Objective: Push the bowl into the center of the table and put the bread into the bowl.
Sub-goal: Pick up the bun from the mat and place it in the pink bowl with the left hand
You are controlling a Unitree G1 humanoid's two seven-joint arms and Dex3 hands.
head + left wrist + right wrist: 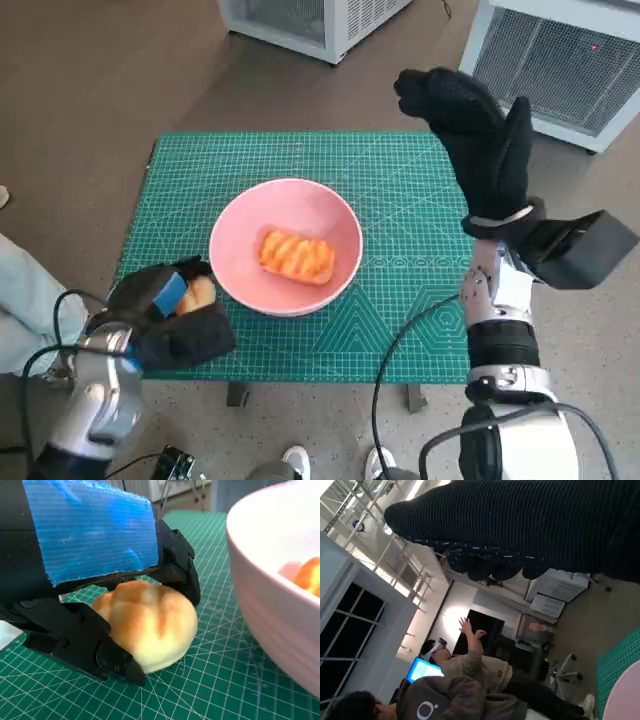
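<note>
A pink bowl [286, 246] sits near the middle of the green cutting mat [400, 180], with an orange-glazed bread [297, 256] lying in it. A pale round bread roll [199, 294] lies on the mat just outside the bowl's near-left rim. My left hand [165, 312] grips this roll [149, 624]; black fingers [75, 639] close around both its sides while it rests on the mat [220, 680]. The bowl wall [270, 610] stands right beside it. My right hand [478, 138] is raised above the mat's far right corner, fingers spread, holding nothing.
White cabinets [560, 60] stand on the floor beyond the table. A person's pale trouser leg [25, 295] shows at the left edge. The right wrist view shows people [470, 665] in the room and the glove [535, 525] above.
</note>
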